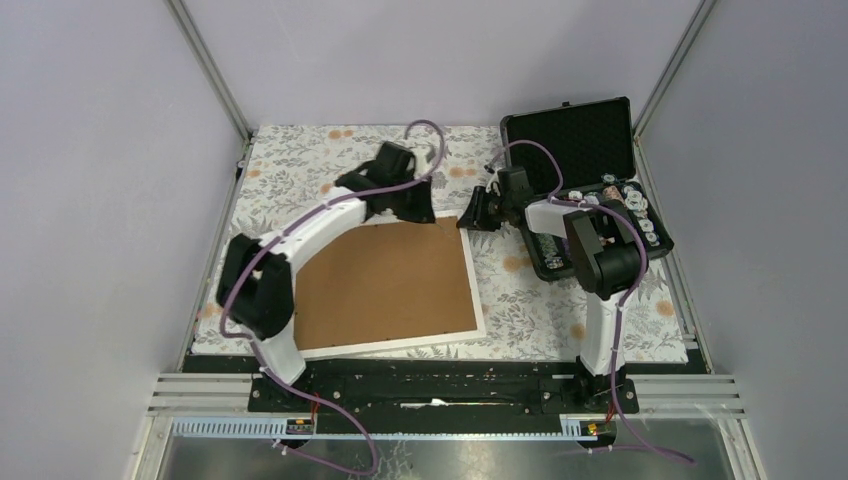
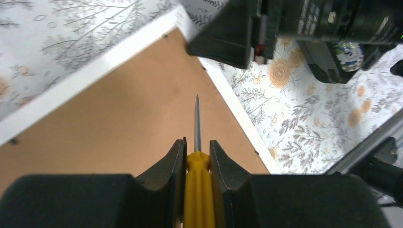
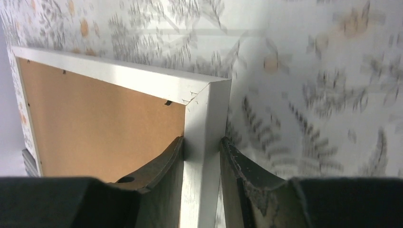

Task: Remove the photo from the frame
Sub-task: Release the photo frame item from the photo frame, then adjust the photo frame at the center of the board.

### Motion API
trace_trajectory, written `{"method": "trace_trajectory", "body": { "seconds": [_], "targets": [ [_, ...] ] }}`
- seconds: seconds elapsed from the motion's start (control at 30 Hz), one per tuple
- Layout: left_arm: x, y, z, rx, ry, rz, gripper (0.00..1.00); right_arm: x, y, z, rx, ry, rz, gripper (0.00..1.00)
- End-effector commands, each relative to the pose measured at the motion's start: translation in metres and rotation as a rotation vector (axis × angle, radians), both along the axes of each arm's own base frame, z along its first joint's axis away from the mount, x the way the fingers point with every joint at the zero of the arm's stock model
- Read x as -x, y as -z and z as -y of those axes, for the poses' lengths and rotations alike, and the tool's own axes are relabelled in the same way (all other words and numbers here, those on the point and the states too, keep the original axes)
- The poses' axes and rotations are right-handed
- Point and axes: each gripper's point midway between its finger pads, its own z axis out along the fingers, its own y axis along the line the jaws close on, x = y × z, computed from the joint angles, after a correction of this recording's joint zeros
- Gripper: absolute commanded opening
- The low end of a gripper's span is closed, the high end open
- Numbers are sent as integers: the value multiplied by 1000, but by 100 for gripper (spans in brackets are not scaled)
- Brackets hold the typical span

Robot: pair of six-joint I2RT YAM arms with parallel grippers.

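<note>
**A:** How is the left arm set?

**B:** It rises at lower left, bends at the elbow and reaches diagonally over the frame (image 1: 385, 285) toward its upper right corner. The left claw (image 2: 197, 145) is clamped on a yellow-handled screwdriver (image 2: 198, 171). The tip points over the brown back near that corner. I cannot tell if it touches.

**A:** And the frame itself?

**B:** It lies flat on the floral worktop (image 1: 300, 150), mid-picture, back up, so the photo is hidden.

**A:** The right arm?

**B:** It stands up at lower right and folds leftward beside the open black case (image 1: 575, 140). The right claw (image 3: 202, 142) pinches the frame's white border at that same corner, one finger on each side.
</note>
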Motion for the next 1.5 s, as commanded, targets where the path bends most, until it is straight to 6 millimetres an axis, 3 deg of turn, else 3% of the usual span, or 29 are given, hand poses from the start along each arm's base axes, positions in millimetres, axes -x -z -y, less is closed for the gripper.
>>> {"method": "trace_trajectory", "body": {
  "seconds": [0.0, 0.03, 0.1, 0.2, 0.3, 0.4, 0.5, 0.73, 0.93, 1.07, 1.17, 1.47],
  "targets": [
    [3, -40, -28, 151, 64, 41, 0, 87, 35, 19, 69, -58, -262, 35],
    [3, -40, -37, 162, 59, 31, 0, 89, 28, 19, 66, -78, -242, 49],
    [5, -43, -52, 192, 60, 26, 0, 87, 18, 21, 87, -118, -196, 65],
    [12, -51, -69, 254, 90, 18, 0, 79, -1, 23, 138, -234, -88, 75],
    [17, -64, -86, 309, 91, 13, 0, 59, -27, 19, 169, -353, 65, 86],
    [13, -76, -110, 348, 32, 36, 0, 42, -44, 6, 222, -480, 193, 90],
    [13, -85, -125, 391, 2, 50, 0, 30, -47, -12, 308, -596, 264, 91],
    [16, -87, -144, 432, -21, 30, 0, 17, -38, -62, 394, -752, 357, 92],
    [18, -90, -152, 447, -32, 36, 0, 8, -26, -87, 459, -795, 402, 92],
    [21, -90, -152, 450, -27, 35, 0, 1, -15, -92, 489, -807, 409, 89],
    [21, -86, -153, 446, -30, 30, 0, -1, -2, -91, 510, -804, 391, 80],
    [19, -79, -153, 447, -38, 14, 0, 8, 33, -62, 572, -776, 262, 31]
  ]
}}
